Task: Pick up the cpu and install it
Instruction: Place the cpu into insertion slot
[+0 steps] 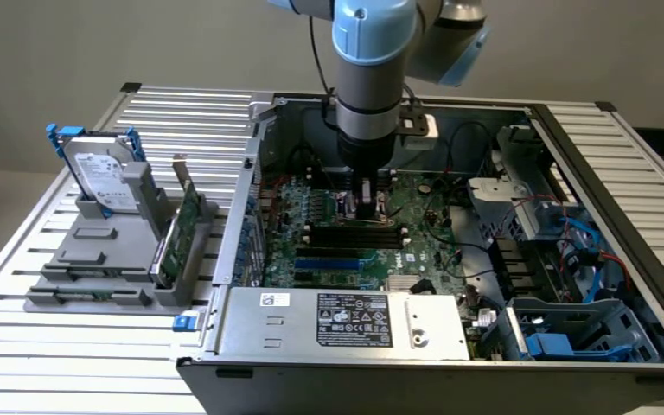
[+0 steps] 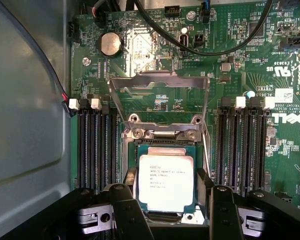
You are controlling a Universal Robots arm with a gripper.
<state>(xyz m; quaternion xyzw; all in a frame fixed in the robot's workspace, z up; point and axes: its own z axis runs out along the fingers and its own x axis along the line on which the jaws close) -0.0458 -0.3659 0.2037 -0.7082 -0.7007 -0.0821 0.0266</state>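
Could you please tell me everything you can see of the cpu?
The cpu is a small flat square chip with a silver metal top bearing dark print and a thin green rim. It lies flat in the metal-framed socket on the green motherboard, with the socket's load plate standing open. The black pincer flanks it; whether it touches cannot be told.

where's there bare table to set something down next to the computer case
Bare slats of the table lie in front of the grey holder, at the exterior view's left, and behind it by the far corner. Inside the computer case it is crowded: arm, circuit board, cables.
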